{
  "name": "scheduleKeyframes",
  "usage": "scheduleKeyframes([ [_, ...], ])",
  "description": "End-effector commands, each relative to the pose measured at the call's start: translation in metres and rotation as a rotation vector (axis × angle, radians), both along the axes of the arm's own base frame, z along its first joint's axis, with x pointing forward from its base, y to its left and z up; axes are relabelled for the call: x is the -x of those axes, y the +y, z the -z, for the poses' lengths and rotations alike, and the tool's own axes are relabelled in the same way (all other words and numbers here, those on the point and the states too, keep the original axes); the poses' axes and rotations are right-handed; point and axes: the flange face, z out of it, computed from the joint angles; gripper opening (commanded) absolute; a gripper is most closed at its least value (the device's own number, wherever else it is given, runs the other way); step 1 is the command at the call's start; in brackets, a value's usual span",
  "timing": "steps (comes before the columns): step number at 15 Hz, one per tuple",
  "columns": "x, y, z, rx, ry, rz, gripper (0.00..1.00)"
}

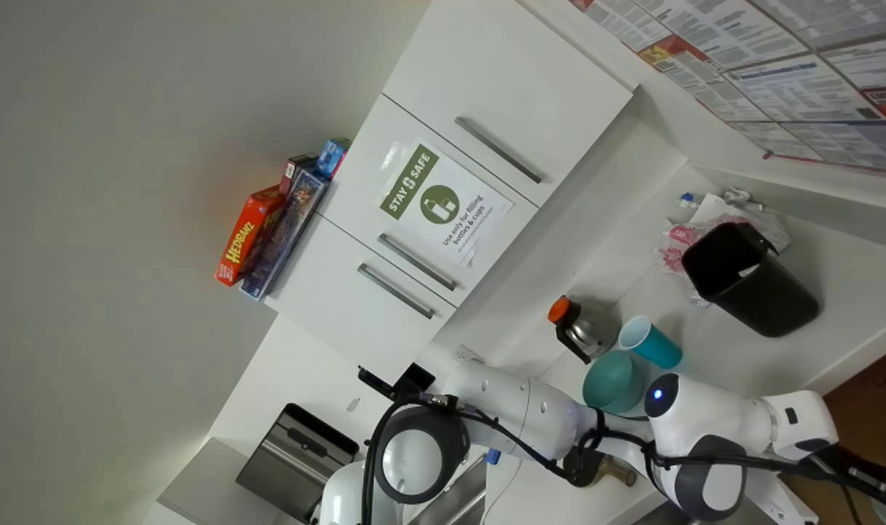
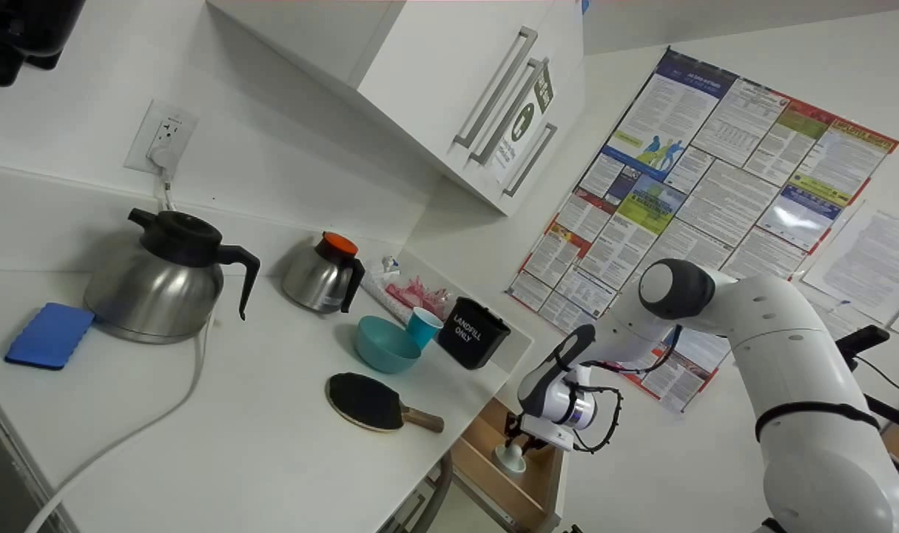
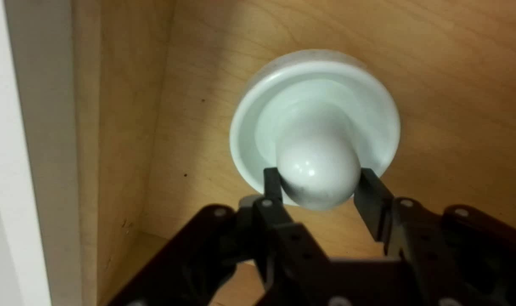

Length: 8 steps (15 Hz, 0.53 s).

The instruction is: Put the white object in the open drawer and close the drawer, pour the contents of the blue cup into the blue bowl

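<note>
Clasping a white object (image 3: 315, 127), the gripper (image 3: 318, 180) overhangs the drawer (image 3: 126, 106). In an exterior view, counter (image 2: 271, 466) lies lower left, posters (image 2: 708, 200) upper right.

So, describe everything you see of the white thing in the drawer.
The white object looks glossy, perhaps ceramic: a round, rimmed dish with a rounded knob rising from it. It's inside the open drawer, the gripper closed on the knob's sides. Whether it's one piece, or rests on the bottom, I can't tell.

Open drawer (image 3: 128, 114) contains white object (image 3: 318, 144); blue cup (image 1: 653, 343) beside blue bowl (image 1: 612, 383).
</note>
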Motion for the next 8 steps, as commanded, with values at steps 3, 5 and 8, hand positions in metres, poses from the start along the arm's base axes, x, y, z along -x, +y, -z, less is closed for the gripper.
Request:
scheduleKeyframes([
  [3,-0.0042,-0.0040,-0.0013,0.001,-0.018,0.023,0.81],
  [5,-0.0065,-0.0042,-0.0019,0.000,-0.035,0.012,0.95],
  [8,-0.0116,-0.0019,-0.0020,-0.028,-0.057,-0.002,1.00],
])
